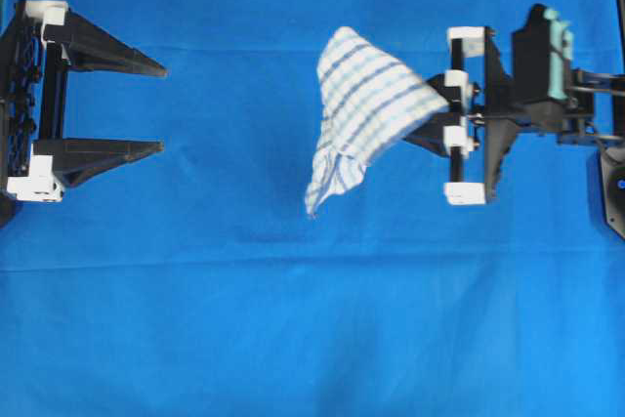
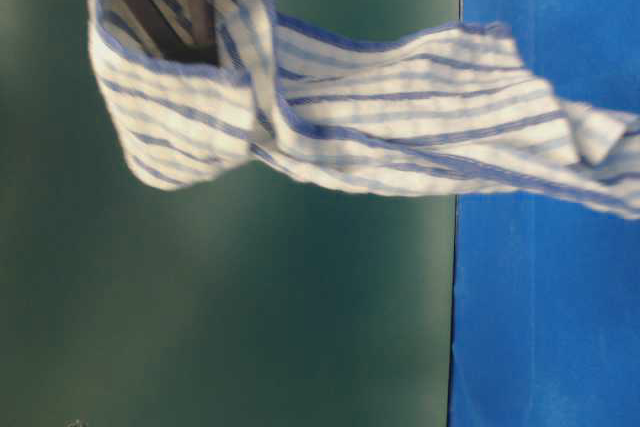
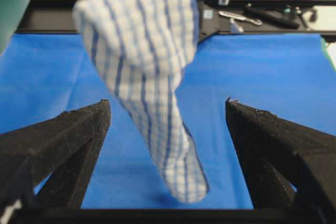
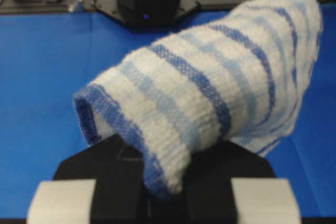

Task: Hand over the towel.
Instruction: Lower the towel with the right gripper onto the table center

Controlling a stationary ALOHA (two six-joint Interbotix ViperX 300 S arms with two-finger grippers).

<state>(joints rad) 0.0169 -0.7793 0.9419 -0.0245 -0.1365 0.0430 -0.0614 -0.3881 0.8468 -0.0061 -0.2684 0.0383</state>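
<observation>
The right gripper (image 1: 437, 122) is holding the towel (image 1: 363, 104), its fingers closed together on one bunched end of the cloth. In the right wrist view the towel (image 4: 210, 98) is lying draped over the black fingers, covering their tips, so only the dark finger bases and two pale blocks are showing below it. From the table-level view the two dark fingers (image 2: 165, 2) are sitting pinched close together inside a fold of the towel (image 2: 400, 117), and the rest of the cloth is trailing away from them in a long loose tail.

Out beyond the right fingers, the towel is hanging free in the air above the blue cloth (image 1: 244, 319) that is covering the bench, its loose end drooping toward that surface. Whether the tip is touching the blue cloth cannot be told.

Farther still, the left gripper (image 1: 162, 108) is standing well apart from the towel with its fingers (image 3: 73, 129) spread wide and nothing between them. In the left wrist view the towel (image 3: 142, 66) is hanging in line with the gap between those open fingers, ahead of their tips.

No brand, label or writing is showing clearly enough to be read in any view.
</observation>
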